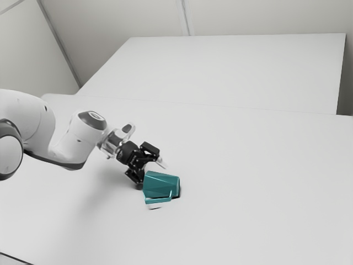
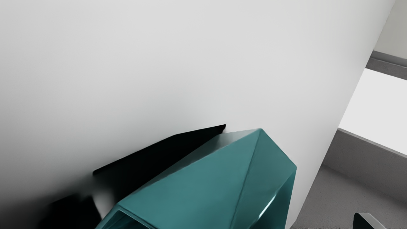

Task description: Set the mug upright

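Observation:
The teal mug [image 1: 160, 185] lies on its side on the table, its handle toward the exterior view's near side. My gripper [image 1: 150, 174] reaches down at the mug's end nearer the arm, its fingers spread apart: one stands above the mug's far side, the other low beside its near-arm end. In the wrist view the faceted mug [image 2: 197, 187] shows part of its opening, and my gripper [image 2: 219, 222] is open around that area, with one fingertip [image 2: 365, 221] clearly apart from the mug. Whether the other finger touches it is hidden.
The white table [image 1: 248, 182] extends around the mug on all sides. Beyond it, in the exterior view, stands another white surface [image 1: 231, 72] against pale walls. The wrist view also takes in the table's edge, with a grey floor [image 2: 343, 194] past it.

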### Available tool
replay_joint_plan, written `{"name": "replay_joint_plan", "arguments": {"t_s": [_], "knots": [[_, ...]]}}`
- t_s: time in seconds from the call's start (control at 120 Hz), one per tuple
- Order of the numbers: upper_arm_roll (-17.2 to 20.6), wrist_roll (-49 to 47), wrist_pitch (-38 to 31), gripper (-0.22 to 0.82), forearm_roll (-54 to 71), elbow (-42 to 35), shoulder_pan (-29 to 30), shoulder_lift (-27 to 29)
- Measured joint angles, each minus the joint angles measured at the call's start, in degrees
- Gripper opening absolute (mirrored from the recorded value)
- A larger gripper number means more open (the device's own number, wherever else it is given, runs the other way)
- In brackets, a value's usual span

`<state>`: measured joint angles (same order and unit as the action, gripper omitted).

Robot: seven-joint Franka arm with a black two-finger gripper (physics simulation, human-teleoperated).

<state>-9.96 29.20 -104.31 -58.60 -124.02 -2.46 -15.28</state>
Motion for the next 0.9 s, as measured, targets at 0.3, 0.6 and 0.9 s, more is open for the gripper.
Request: {"name": "replay_joint_plan", "arguments": {"t_s": [0.3,0.6,0.9], "knots": [[1.5,1.7,-0.4,0.29,-1.5,0.1,-0.1,0.0],[2.0,2.7,-0.2,-0.10,-1.6,1.0,-0.1,1.6],[2.5,3.0,0.4,-0.16,-1.4,1.8,-0.5,4.9]]}}
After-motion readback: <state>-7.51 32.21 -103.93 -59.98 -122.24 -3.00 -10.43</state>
